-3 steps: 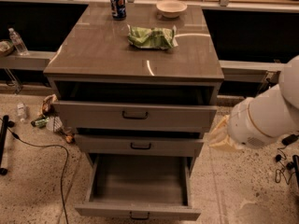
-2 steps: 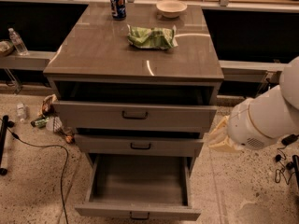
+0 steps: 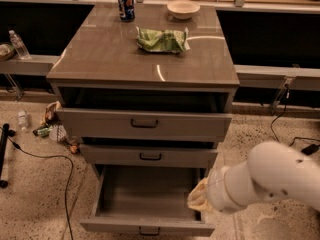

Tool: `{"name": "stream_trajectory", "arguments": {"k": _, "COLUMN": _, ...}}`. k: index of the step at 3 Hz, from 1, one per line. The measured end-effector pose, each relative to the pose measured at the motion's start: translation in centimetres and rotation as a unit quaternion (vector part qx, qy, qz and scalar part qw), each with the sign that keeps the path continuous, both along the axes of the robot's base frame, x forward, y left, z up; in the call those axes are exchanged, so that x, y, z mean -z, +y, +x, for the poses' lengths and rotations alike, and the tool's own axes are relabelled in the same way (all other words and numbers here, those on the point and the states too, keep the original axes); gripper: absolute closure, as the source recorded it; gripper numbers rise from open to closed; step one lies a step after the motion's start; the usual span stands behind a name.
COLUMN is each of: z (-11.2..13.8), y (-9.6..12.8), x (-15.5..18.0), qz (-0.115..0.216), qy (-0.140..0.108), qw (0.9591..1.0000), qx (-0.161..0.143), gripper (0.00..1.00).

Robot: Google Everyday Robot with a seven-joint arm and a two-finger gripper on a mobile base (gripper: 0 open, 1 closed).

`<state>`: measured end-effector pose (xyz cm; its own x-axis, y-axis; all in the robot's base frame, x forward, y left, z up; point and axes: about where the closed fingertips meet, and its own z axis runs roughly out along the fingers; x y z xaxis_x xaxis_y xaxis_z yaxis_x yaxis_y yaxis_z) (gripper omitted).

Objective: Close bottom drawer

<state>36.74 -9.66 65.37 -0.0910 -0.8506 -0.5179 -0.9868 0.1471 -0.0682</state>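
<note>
Speckled stone floor is running under a grey-taupe three-drawer table with a glossy top. You are looking down on it from the front.

On the table top:
- A blue soda can is standing upright at the back edge.
- A pale, round, shallow bowl is sitting to the right of the can, apart from it.
- A crumpled green foil bag is lying in front of the two, nearer the middle.

All three drawers are standing open. The wide uppermost drawer and the shallower middle drawer are each sticking out a little. The bottom drawer, a deep grey-taupe box, is hanging out farthest, with its inner floor showing. Its flat front, with a small dark pull handle, is sitting at the lower edge of the view.

Your white rounded arm is reaching in from the right. Its tan-tipped hand is sitting at the bottom drawer's right wall, near the front corner. You cannot tell whether it is touching the wall or whether it is holding anything.

At the left, a clear plastic water bottle is standing on a pale ledge. Scattered litter is lying on the floor beside the table. A thin black cable is trailing across the floor near it.
</note>
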Motion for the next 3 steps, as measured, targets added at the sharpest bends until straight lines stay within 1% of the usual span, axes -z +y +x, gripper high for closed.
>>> {"name": "stream_trajectory", "arguments": {"k": 1, "z": -0.7, "y": 3.4, "x": 7.4, "qz": 0.021, "qy": -0.031, "qw": 0.9983, "qx": -0.045, "gripper": 1.0}}
{"name": "stream_trajectory", "arguments": {"k": 2, "z": 2.9, "y": 5.3, "x": 11.9, "qz": -0.007, "qy": -0.06, "qw": 0.9964, "qx": -0.06, "gripper": 1.0}}
{"name": "stream_trajectory", "arguments": {"k": 3, "z": 2.0, "y": 6.3, "x": 12.3, "qz": -0.005, "qy": -0.052, "qw": 0.9954, "qx": -0.08, "gripper": 1.0}}
